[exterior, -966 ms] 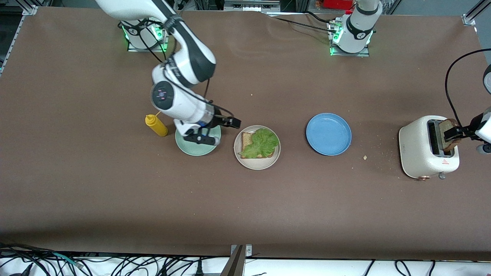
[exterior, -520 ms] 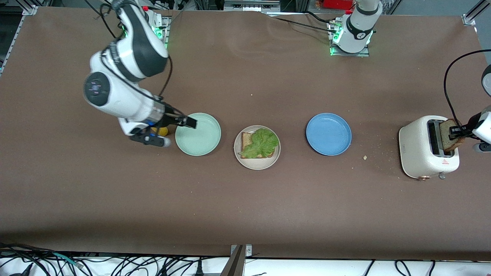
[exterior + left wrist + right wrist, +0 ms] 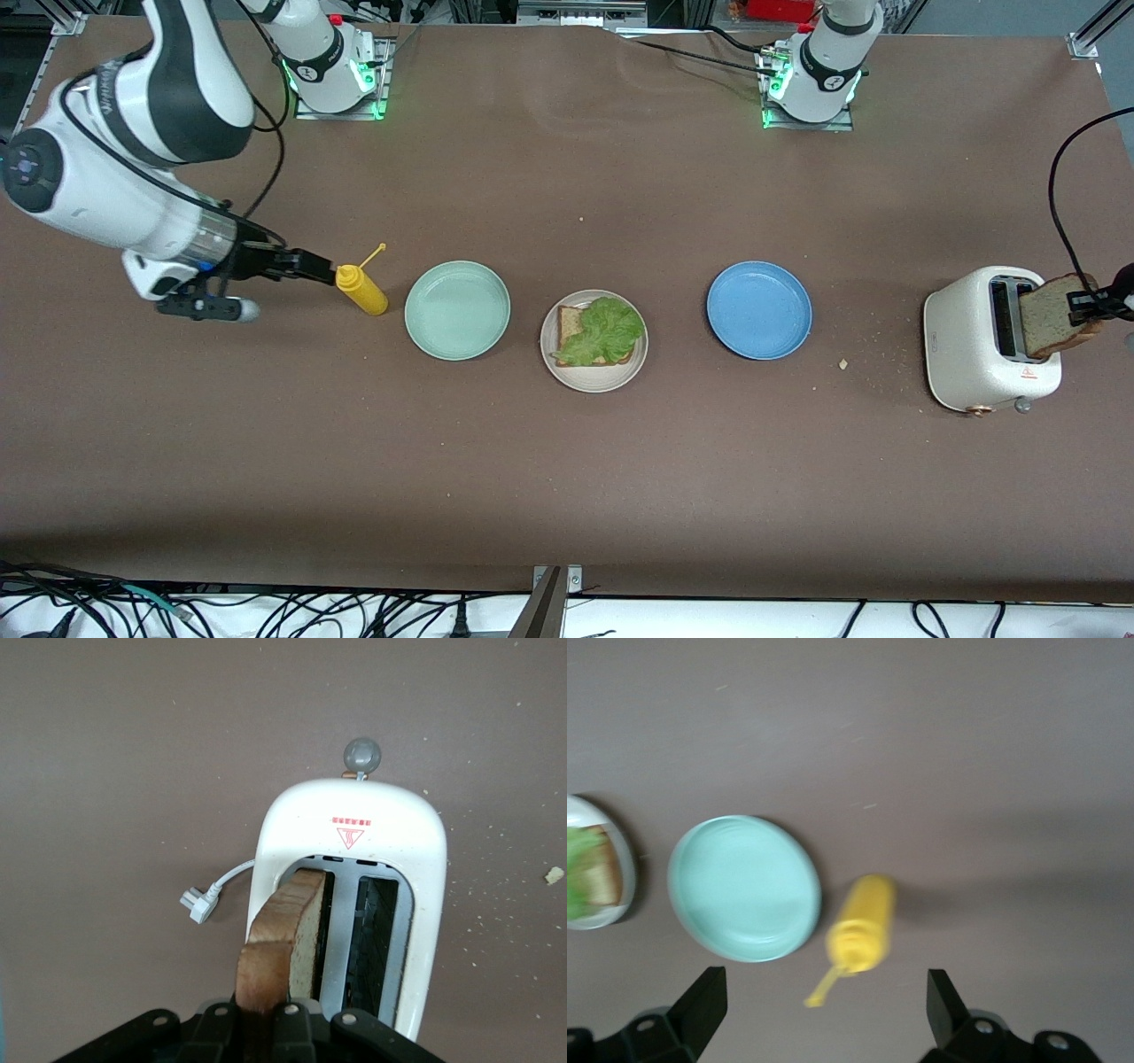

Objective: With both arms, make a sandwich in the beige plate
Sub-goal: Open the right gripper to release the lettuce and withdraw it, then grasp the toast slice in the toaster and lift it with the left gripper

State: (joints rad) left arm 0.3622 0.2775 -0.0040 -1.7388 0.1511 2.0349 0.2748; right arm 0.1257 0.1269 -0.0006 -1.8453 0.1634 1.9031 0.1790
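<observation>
The beige plate lies mid-table with one brown bread slice on it and a green lettuce leaf on top. My left gripper is shut on a second bread slice and holds it upright at the white toaster's slot. The left wrist view shows that slice clamped in the gripper at the toaster's slot. My right gripper is open and empty, over the table beside the yellow bottle.
A mint-green plate lies between the bottle and the beige plate. A blue plate lies between the beige plate and the toaster. The right wrist view shows the mint plate and bottle. Crumbs lie near the toaster.
My right arm swung from over the mint plate past the bottle toward its own end of the table. My left gripper closed on the bread slice at the toaster slot.
</observation>
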